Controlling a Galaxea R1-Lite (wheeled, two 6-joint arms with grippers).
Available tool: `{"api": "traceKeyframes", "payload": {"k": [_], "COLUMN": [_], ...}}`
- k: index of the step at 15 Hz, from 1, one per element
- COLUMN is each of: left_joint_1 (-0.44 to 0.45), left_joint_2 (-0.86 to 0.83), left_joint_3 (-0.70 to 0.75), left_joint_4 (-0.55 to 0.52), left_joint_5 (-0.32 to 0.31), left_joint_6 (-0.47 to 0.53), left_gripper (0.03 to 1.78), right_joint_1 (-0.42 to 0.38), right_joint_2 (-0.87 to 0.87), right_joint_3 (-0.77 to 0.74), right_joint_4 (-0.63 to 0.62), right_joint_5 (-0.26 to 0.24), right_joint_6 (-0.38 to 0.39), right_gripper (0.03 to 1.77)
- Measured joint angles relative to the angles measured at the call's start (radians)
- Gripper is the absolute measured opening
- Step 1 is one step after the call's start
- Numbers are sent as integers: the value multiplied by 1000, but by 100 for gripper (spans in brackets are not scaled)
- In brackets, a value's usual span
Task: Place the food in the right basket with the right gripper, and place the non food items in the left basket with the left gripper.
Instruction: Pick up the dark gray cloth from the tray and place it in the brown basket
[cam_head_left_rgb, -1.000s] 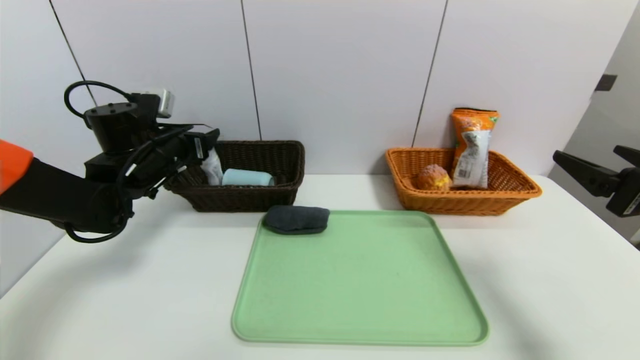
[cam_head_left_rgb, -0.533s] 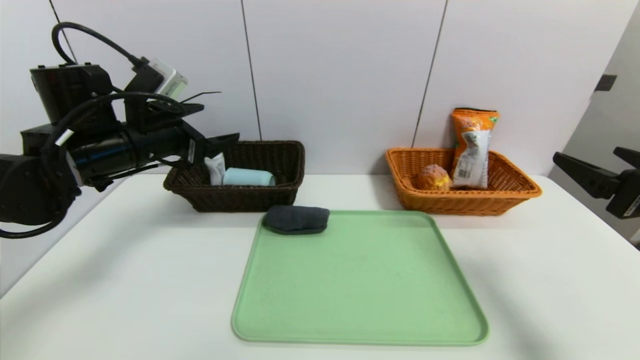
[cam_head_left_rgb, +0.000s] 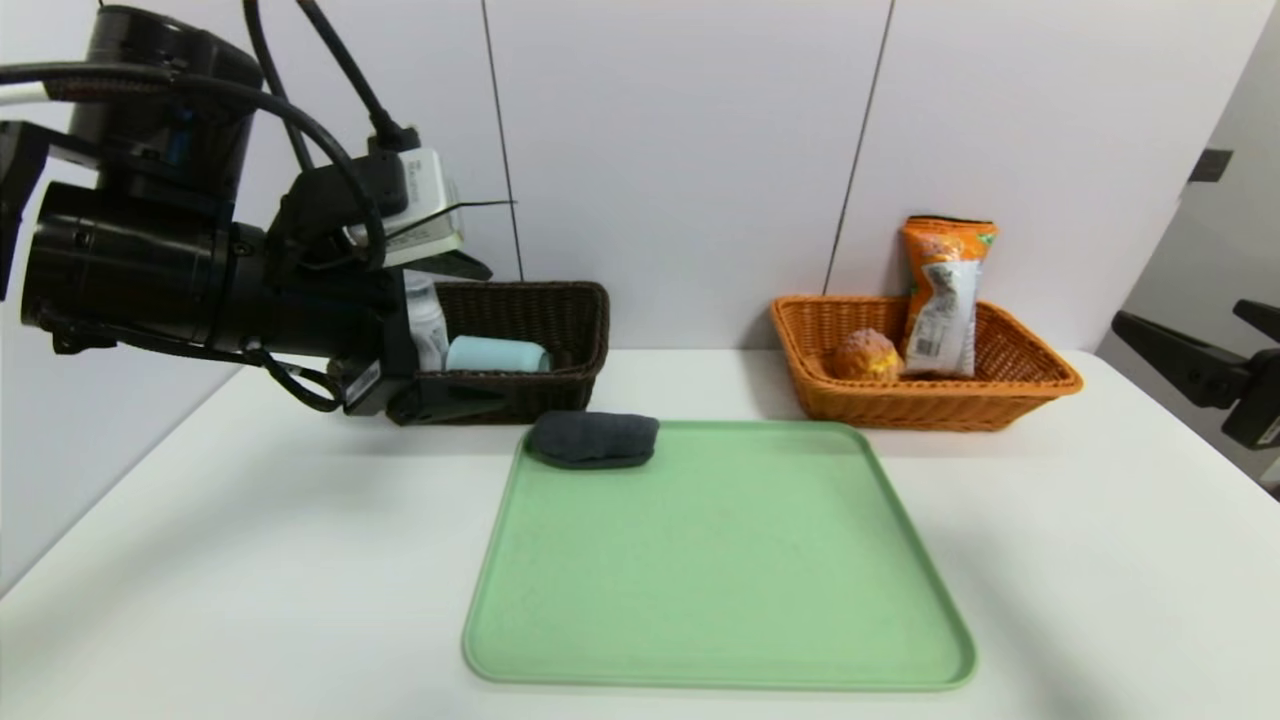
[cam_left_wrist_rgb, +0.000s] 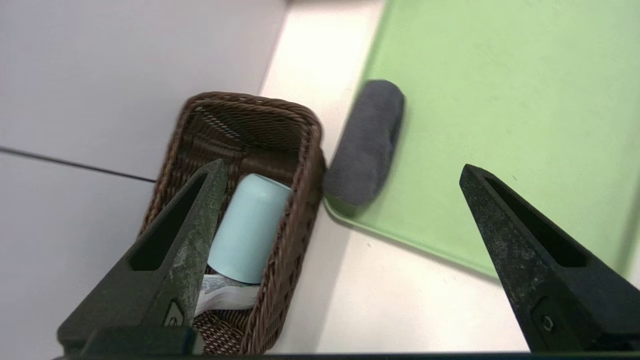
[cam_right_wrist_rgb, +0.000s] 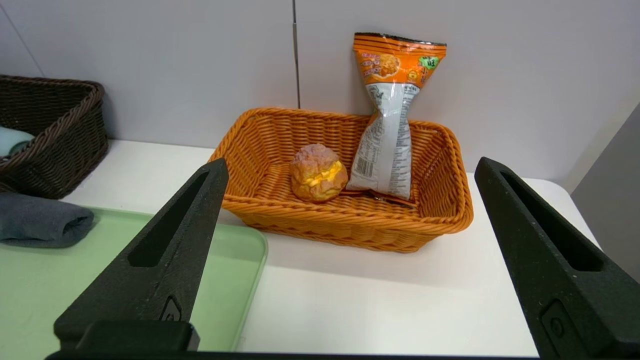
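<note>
step: hovering left gripper (cam_left_wrist_rgb: 340, 200), jaws apart, empty | target: rolled dark grey cloth (cam_left_wrist_rgb: 366, 142) lying just ahead | risk: snagging left basket (cam_left_wrist_rgb: 300, 165) rim alongside, dragging it

The head view looks down across the table (cam_head_left_rgb: 250, 560); the left wrist view peers closely over the dark basket (cam_left_wrist_rgb: 280, 165), the right at the orange basket (cam_right_wrist_rgb: 350, 220); all share the tray (cam_head_left_rgb: 720, 560).

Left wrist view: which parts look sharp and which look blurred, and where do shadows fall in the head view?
Left wrist view: the left gripper, open, is crisp, while the dark brown basket and grey cloth are slightly soft. Head view: soft shadows lie on the table beneath the left arm and beside the orange basket.
</note>
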Motion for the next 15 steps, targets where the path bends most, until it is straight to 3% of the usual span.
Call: {"api": "traceKeyframes", "payload": {"k": [3, 6, 15], "left_joint_1": [-56, -121, -163], "left_joint_2": [97, 174, 393], "left_joint_3": [-190, -258, -348], "left_joint_4": [252, 384, 297], "left_joint_5": [57, 155, 211], "left_joint_6": [83, 110, 115], "left_gripper": [167, 168, 169], "right_joint_1": [-1, 0, 0], "right_joint_2": [-23, -35, -36], "right_joint_3": [23, 45, 67], "right_joint_4": [1, 0, 0], "right_joint_5": [1, 5, 13], "right_joint_6": [16, 16, 34], "right_gripper": [170, 170, 170]}}
